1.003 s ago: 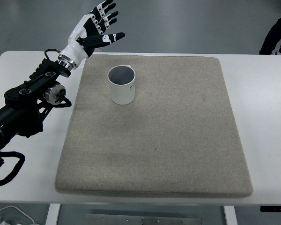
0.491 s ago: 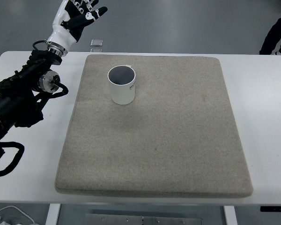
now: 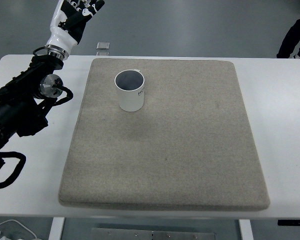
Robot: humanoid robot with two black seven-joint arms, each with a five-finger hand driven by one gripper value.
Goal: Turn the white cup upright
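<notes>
The white cup (image 3: 130, 91) stands upright on the grey felt mat (image 3: 165, 150), its dark open mouth facing up, near the mat's far left. My left hand (image 3: 72, 12) is raised at the top left edge of the picture, well away from the cup, up and to its left. The fingers are spread and hold nothing; their tips are partly cut off by the frame. The black left arm (image 3: 25, 105) runs down to the picture's left edge. No right arm shows.
The mat lies on a white table (image 3: 282, 125). A small grey object (image 3: 103, 46) sits on the floor beyond the table's far edge. A person's dark clothing (image 3: 297, 32) shows at the top right corner. Cables (image 3: 5, 232) lie at the bottom left.
The left hand has lifted and drawn back to the left, away from the cup, now partly out of frame. The cup has stayed upright in place.
</notes>
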